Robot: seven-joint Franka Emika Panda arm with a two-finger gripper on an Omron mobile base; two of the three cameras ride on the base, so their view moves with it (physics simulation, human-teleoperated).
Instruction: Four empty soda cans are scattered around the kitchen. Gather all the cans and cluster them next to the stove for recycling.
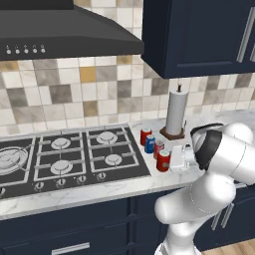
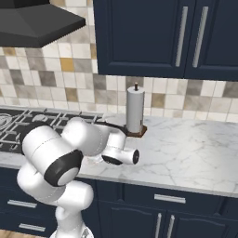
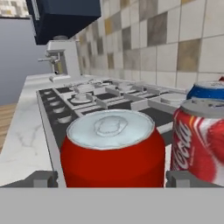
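Observation:
Several soda cans stand in a tight row on the white counter just right of the black stove [image 1: 74, 154]: a red can [image 1: 145, 135] at the back, a blue can [image 1: 150, 144], a red can [image 1: 159, 148] and the nearest red can [image 1: 163, 160]. My gripper [image 1: 170, 160] reaches in low from the right at this nearest can. In the hand view that red can [image 3: 113, 148] sits upright between my gripper's [image 3: 113, 178] tips, which stand wide on either side of it, open. Beside it are another red can [image 3: 201, 140] and the blue can [image 3: 208, 89], with the stove [image 3: 87, 98] beyond.
A tall white paper towel roll [image 1: 177, 112] on a dark base stands right behind the cans, close to my arm. The range hood [image 1: 64, 32] and navy wall cabinets [image 1: 204, 35] hang overhead. Marble counter [image 2: 186, 148] stretches to the right. A grey appliance [image 3: 59, 59] stands past the stove.

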